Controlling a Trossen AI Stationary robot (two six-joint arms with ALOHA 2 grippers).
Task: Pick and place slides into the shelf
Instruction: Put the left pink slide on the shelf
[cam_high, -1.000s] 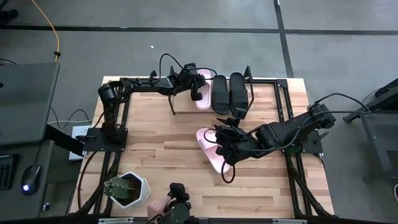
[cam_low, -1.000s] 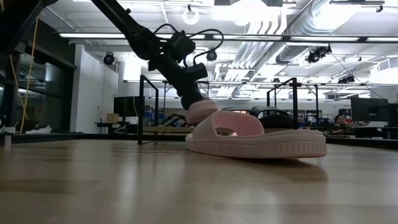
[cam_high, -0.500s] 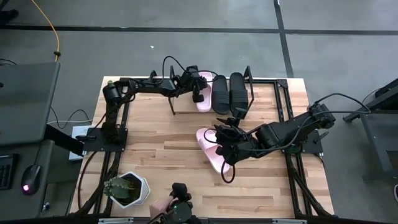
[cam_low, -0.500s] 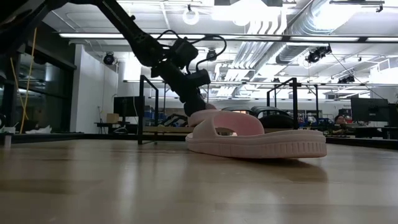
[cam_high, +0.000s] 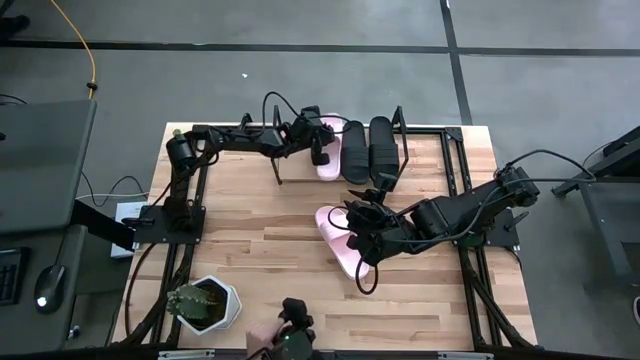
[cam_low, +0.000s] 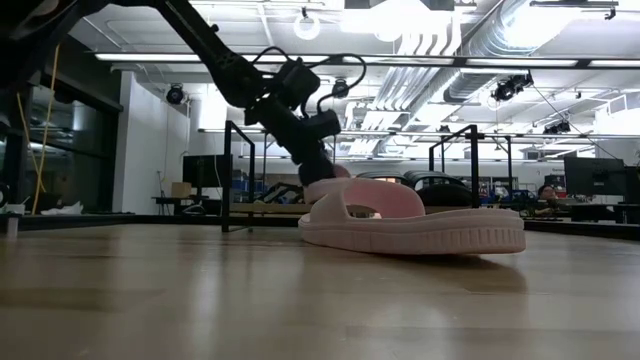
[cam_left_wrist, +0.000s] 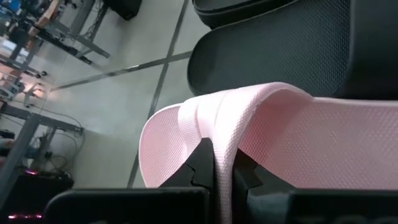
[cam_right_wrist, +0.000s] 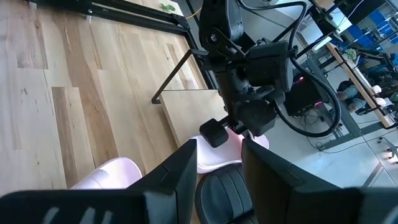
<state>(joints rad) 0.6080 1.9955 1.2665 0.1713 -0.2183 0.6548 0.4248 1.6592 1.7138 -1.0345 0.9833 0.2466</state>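
Note:
One pale pink slide (cam_high: 326, 158) is at the shelf (cam_high: 277, 168), left of two black slides (cam_high: 353, 152) (cam_high: 382, 146) that lie side by side on its board (cam_right_wrist: 186, 118). My left gripper (cam_high: 317, 147) is shut on this pink slide, and whether the slide rests on the board I cannot tell. The second pink slide (cam_high: 332, 222) (cam_low: 410, 225) lies sole down on the table's middle. My right gripper (cam_high: 362, 238) (cam_right_wrist: 219, 168) stands over it, open. In the low view only my left arm (cam_low: 290, 110) shows. My left gripper (cam_left_wrist: 222, 163) pinches the pink slide's wide strap at its edge (cam_left_wrist: 225, 134) between the two fingers (cam_left_wrist: 202, 168), one finger on each face of the strap. It comes from the table's left, slanting down. The black slide (cam_left_wrist: 280, 56) lies close beside the pink one.
A potted plant in a white pot (cam_high: 204, 304) stands near the table's near left corner. A black frame (cam_high: 455, 150) runs around the table. A small dark device (cam_high: 290, 322) and a person's hand (cam_high: 257, 338) are at the near edge. Bare wood lies between shelf and plant.
My left gripper has moved a little toward the right and down with the pink slide, which now sits lower at the shelf, closer to the black slides. My right arm and the slide on the table have stayed still.

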